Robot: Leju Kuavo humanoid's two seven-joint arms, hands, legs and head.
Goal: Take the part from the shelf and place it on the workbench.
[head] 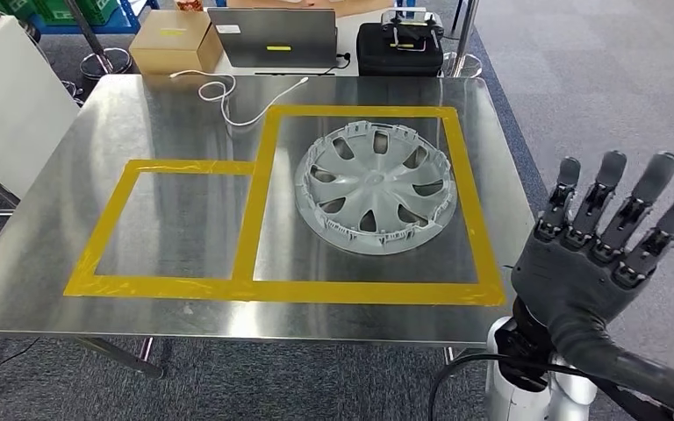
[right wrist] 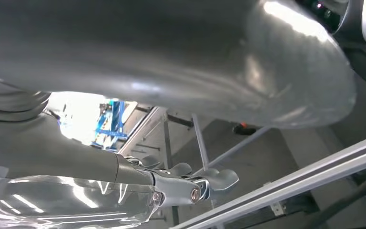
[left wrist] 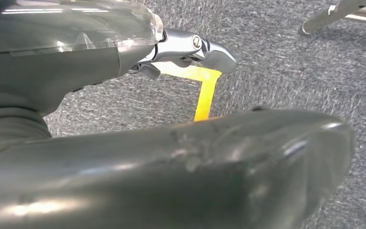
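Part (head: 375, 187) (a wheel cover, likely light, stiff, brittle-clipped) lies near the workbench's (head: 70, 167) right edge; grip its rim. Right hand (head: 598, 250) spread, empty; left hand's (left wrist: 124, 62) state cannot be told.

Grey wheel cover (head: 375, 187), flat, inside larger taped square (head: 467, 184)

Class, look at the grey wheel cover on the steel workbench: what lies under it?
The wheel cover rests on bare steel inside the larger yellow tape frame of the workbench. Anything beneath its solid parts is hidden.
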